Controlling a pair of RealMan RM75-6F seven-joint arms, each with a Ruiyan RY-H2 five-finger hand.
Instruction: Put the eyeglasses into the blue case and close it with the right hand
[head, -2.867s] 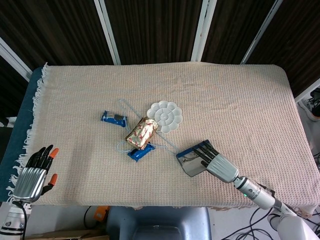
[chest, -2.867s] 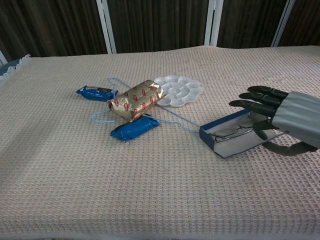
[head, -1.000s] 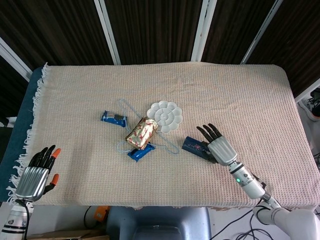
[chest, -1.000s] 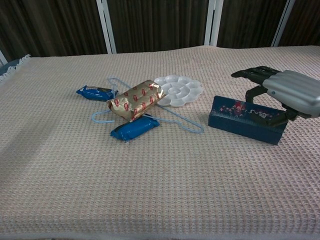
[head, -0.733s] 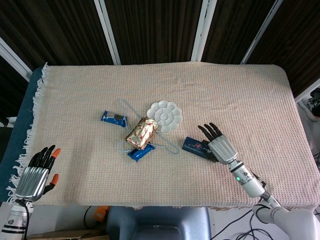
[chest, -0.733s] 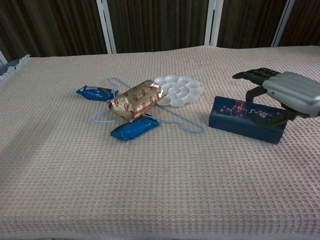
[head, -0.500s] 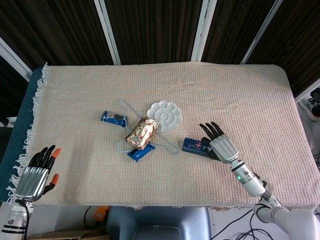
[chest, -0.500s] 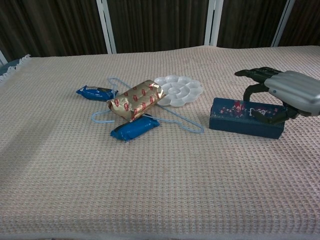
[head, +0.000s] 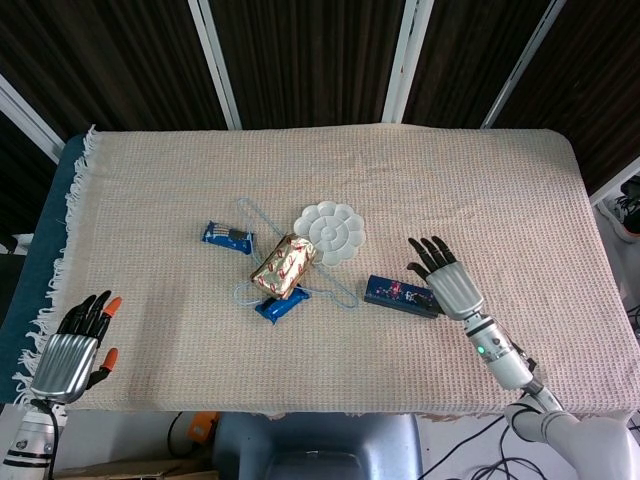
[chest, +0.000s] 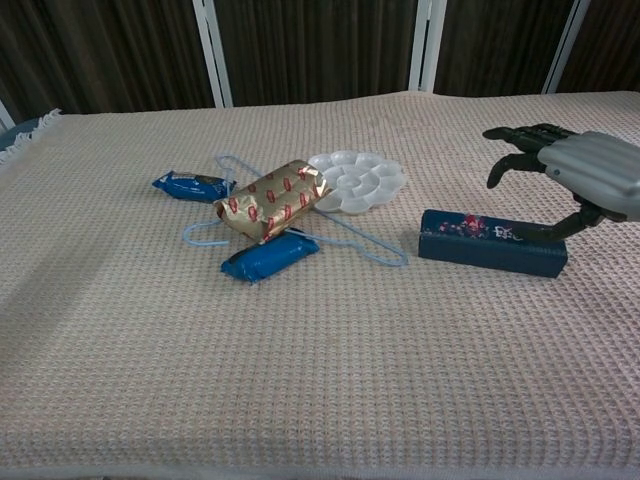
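The blue case (head: 401, 294) (chest: 491, 243) lies closed and flat on the cloth, its lid showing a small floral print. The eyeglasses are hidden from both views. My right hand (head: 447, 281) (chest: 577, 172) hovers just right of the case with fingers spread and nothing in it; in the chest view its thumb reaches down near the case's right end. My left hand (head: 72, 347) hovers at the near left table edge, fingers apart, holding nothing.
A white flower-shaped palette (head: 331, 230), a gold-wrapped packet (head: 283, 266), two blue snack packs (head: 227, 235) (head: 281, 303) and a light blue hanger (head: 335, 287) lie left of the case. A woven beige cloth (head: 500, 190) covers the table.
The case went from open with the glasses inside to closed and flat. My right hand has lifted off the lid and drawn back to the right. The left hand has stayed still.
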